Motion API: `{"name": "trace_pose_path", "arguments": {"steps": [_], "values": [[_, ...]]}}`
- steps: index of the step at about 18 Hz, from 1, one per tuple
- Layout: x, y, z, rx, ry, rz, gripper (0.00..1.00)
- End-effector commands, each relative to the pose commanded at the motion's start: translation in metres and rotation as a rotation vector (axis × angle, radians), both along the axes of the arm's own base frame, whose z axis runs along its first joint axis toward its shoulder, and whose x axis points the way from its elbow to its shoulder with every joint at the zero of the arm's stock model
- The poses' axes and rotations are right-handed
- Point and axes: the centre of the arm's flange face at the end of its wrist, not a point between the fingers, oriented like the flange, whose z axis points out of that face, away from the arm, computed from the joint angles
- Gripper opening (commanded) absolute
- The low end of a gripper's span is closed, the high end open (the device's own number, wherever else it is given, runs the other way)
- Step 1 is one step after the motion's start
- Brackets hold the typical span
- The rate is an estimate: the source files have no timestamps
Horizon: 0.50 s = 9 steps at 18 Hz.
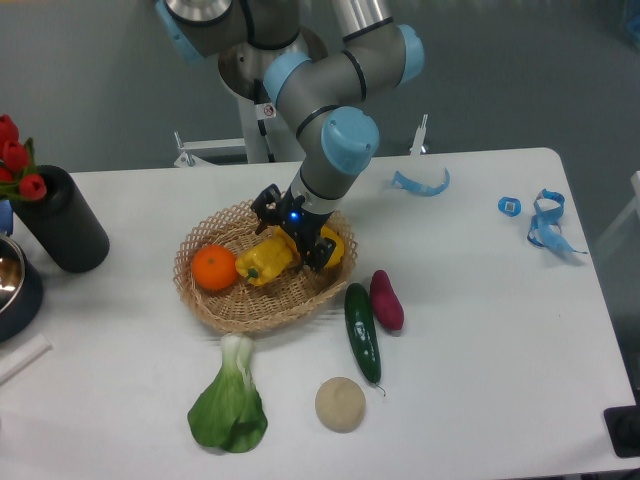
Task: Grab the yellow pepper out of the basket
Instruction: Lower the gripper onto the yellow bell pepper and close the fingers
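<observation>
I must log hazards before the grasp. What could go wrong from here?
1. The pepper lies against a second yellow fruit, so the end effector may close on the wrong one.
2. The orange sits close beside the pepper and could be pushed.
3. The basket could shift if pressed.

High frontal view over table (480, 330)
</observation>
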Motion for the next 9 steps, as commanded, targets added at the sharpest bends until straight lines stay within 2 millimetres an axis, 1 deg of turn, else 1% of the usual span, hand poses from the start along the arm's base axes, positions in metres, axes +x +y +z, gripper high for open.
{"name": "trace_pose_path", "arguments": {"steps": [1, 3, 4, 7, 8, 9], "values": [[0.0002, 0.0007, -0.0034, -0.004, -0.005, -0.002, 0.94], [0.0029, 0.0032, -0.0044, -0.005, -0.007, -0.009, 0.75], [0.003, 0.004, -0.0046, -0.006, -0.008, -0.009, 0.68], [0.0029, 0.0041, -0.0067, -0.009, -0.012, -0.009, 0.52], [0.0025, 0.0042, -0.0056, -0.009, -0.01, -0.008, 0.46], [0.0007, 0.0056, -0.0033, -0.009, -0.008, 0.005, 0.41]]}}
